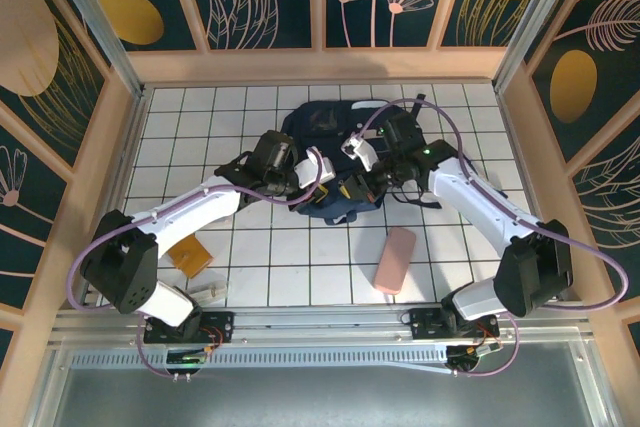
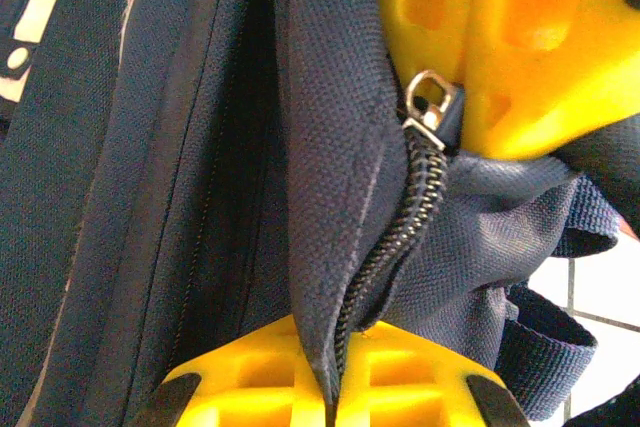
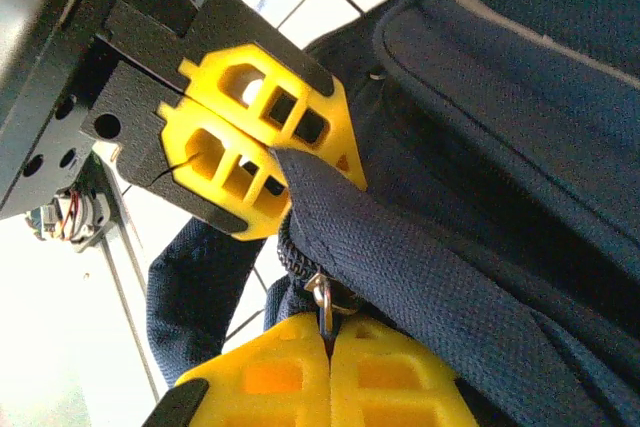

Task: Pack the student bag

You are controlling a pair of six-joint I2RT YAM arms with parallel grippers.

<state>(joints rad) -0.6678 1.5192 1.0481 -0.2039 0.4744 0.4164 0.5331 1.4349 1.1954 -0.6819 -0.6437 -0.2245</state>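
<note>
Your bag [image 1: 322, 127] lies mid-bench [image 1: 300, 247], toward the far side. Left pincer [image 2: 335, 399] is clamped tight on the bag's edge beside the zip, likely bracing it. Right pincer [image 3: 328, 345] is pinched closed on the zipper pull [image 3: 322, 297], ready to slide it.

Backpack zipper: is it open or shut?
Cannot tell overall: the teeth mesh below the slider, but beyond the yellow fingers, cannot tell whether it's open or shut.
</note>
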